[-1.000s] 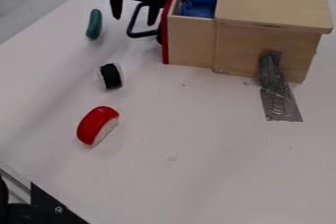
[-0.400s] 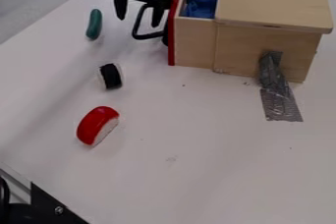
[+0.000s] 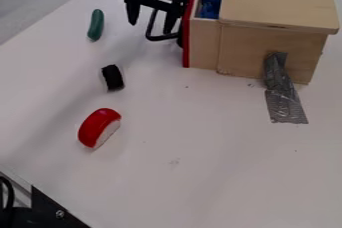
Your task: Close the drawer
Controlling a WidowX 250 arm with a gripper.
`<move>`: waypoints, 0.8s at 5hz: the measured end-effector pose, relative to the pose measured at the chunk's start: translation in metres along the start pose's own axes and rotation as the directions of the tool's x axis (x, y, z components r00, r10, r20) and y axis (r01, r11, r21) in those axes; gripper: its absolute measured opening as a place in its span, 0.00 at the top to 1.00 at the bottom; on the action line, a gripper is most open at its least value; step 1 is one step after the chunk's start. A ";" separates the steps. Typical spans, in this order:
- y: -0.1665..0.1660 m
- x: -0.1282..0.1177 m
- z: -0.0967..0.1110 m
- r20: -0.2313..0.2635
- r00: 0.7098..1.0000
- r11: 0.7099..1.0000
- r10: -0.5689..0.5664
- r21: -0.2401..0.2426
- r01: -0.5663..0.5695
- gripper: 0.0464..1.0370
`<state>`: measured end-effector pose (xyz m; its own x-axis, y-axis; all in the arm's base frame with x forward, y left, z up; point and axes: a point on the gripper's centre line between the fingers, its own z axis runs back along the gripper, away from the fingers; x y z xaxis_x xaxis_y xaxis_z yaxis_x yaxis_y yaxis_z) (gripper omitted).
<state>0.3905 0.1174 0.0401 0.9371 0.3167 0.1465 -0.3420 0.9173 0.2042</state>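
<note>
Claw (image 3: 151,27) — released, 2 fingers spread, at the handle (image 3: 163,37) | Drawer (image 3: 204,42) — partly out of the box (image 3: 257,44), blue cloth (image 3: 210,7) inside | Tabletop (image 3: 200,137): green toy (image 3: 96,24), black roll (image 3: 112,77) and red toy (image 3: 98,126), each apart from the others

A green toy cucumber (image 3: 96,25) is lying on the white bench (image 3: 180,182). Nearer the camera, a black-and-white toy sushi roll (image 3: 113,77) is resting, then a red-and-white toy nigiri (image 3: 97,126). Gray duct tape (image 3: 286,103) is sticking to the bench at right. Something blue (image 3: 210,7) is showing farther back.
</note>
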 end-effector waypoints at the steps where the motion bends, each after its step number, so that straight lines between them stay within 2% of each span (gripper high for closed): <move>1: -0.004 -0.003 0.002 0.015 1.000 1.000 -0.011 0.016 0.011 0.04; 4: -0.014 -0.012 0.005 0.022 0.999 0.999 -0.043 0.012 0.042 0.04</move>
<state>0.3841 0.0994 0.0407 0.9491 0.2721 0.1589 -0.3029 0.9269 0.2219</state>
